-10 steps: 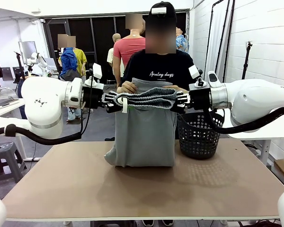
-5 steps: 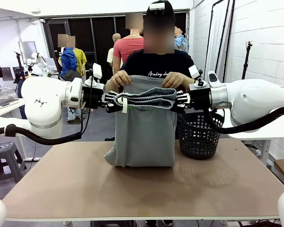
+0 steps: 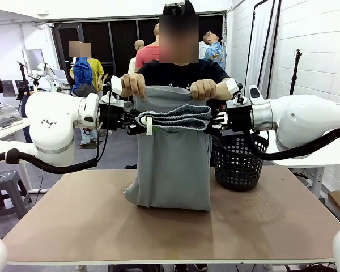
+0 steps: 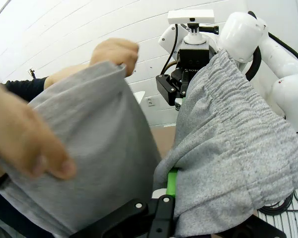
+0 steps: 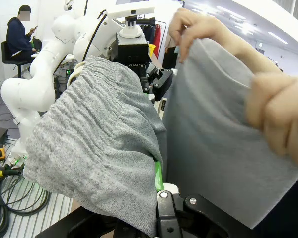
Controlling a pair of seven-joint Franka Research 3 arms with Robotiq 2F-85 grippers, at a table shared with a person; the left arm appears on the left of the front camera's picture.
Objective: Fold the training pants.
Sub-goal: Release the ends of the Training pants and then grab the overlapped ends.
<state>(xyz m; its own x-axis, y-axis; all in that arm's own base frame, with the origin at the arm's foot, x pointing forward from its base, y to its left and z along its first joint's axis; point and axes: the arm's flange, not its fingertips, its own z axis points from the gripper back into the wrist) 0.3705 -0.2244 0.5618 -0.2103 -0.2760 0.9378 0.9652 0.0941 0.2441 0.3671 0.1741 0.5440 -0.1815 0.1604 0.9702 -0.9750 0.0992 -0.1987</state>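
Above the middle of the table (image 3: 158,232), my left gripper (image 3: 140,120) and my right gripper (image 3: 214,119) are each pinching 1 end of the waistband (image 3: 175,118). The gathered band of the training pants (image 3: 173,164) is stretched level between them. In the left wrist view my green pad (image 4: 172,182) is pressed into the grey jersey, with cloth bunched on both sides of it.

The change over the last second is on the person's side. 1 second ago their hands sat low, just behind the band. Now one hand (image 3: 137,85) and the other hand (image 3: 203,89) have lifted the far edge of the cloth clear above the band. The pants now hang as a doubled panel, and the bottom fold rests on the table beside the black mesh basket (image 3: 238,170). That fold has slid slightly toward me and spread wider. My own grip has not shifted.

I judge this to be the lengthwise fold being made. The person's edge looks ready to come over or meet my band, so my job is to keep the band taut and level until the 2 edges line up.
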